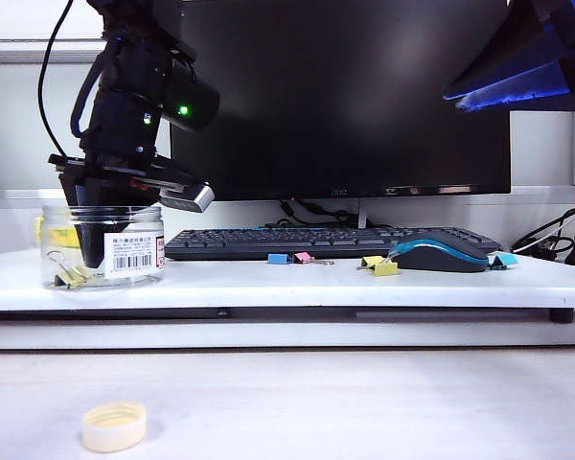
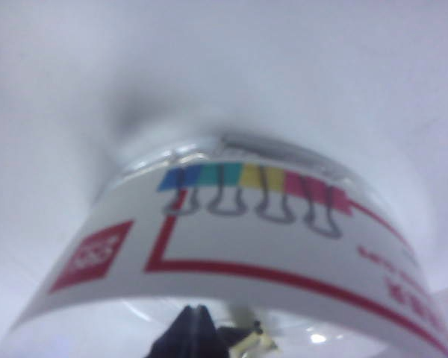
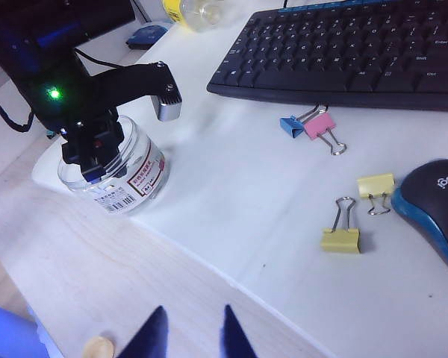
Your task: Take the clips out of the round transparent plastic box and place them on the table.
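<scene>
We see the clips [image 3: 314, 124] in two places. Some lie loose on the table [image 3: 224, 186], well off to the side of the left end effector: a blue and a pink one touching each other by the keyboard [image 3: 373, 52], and two yellow ones [image 3: 340, 237] just beside the mouse [image 3: 437, 205]. Others sit in the round transparent plastic box [image 1: 103, 247], where a yellow clip [image 1: 70, 275] rests against the wall at the bottom.

The left end effector [image 2: 198, 335] reaches down inside that box, its dark fingers [image 2: 185, 333] drawn together; in the left wrist view a pale yellow clip [image 2: 255, 342] shows right at their tips, though we cannot tell whether it is gripped. The box's label fills most of that blurred view.

The right end effector [image 3: 190, 332] hangs off the table's front edge, well away from the box, its two dark fingertips [image 3: 153, 328] standing apart and holding nothing. A pale round lid [image 1: 114, 425] lies on the lower wood-look surface below.
</scene>
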Controlling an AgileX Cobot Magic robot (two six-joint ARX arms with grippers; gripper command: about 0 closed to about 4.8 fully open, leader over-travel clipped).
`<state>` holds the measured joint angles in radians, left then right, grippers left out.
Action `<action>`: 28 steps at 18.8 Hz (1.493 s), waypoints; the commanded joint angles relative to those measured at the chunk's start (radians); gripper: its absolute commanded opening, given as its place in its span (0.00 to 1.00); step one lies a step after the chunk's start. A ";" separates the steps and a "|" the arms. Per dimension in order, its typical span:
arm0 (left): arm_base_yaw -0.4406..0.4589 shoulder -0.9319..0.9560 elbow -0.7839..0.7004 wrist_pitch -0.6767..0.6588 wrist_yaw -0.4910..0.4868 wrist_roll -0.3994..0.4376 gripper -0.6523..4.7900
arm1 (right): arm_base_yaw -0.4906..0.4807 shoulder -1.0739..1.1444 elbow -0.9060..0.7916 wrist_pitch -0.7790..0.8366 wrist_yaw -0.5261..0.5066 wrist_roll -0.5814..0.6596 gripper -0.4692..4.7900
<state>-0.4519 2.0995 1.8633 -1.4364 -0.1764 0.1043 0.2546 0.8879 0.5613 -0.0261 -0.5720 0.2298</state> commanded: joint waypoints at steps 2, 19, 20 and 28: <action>0.000 -0.002 0.001 0.048 -0.002 -0.001 0.11 | 0.000 -0.002 0.004 0.011 -0.006 -0.003 0.28; -0.002 0.010 0.195 0.205 0.065 -0.031 0.12 | 0.000 -0.002 0.004 0.011 -0.003 -0.003 0.28; -0.002 0.010 0.243 0.151 0.064 -0.031 0.12 | 0.000 -0.002 0.004 0.011 -0.003 -0.003 0.28; -0.019 0.002 0.312 0.000 0.162 -0.024 0.19 | 0.000 -0.002 0.004 0.006 -0.008 -0.002 0.28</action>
<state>-0.4625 2.1040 2.1757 -1.4326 -0.0277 0.0708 0.2546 0.8879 0.5613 -0.0280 -0.5724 0.2298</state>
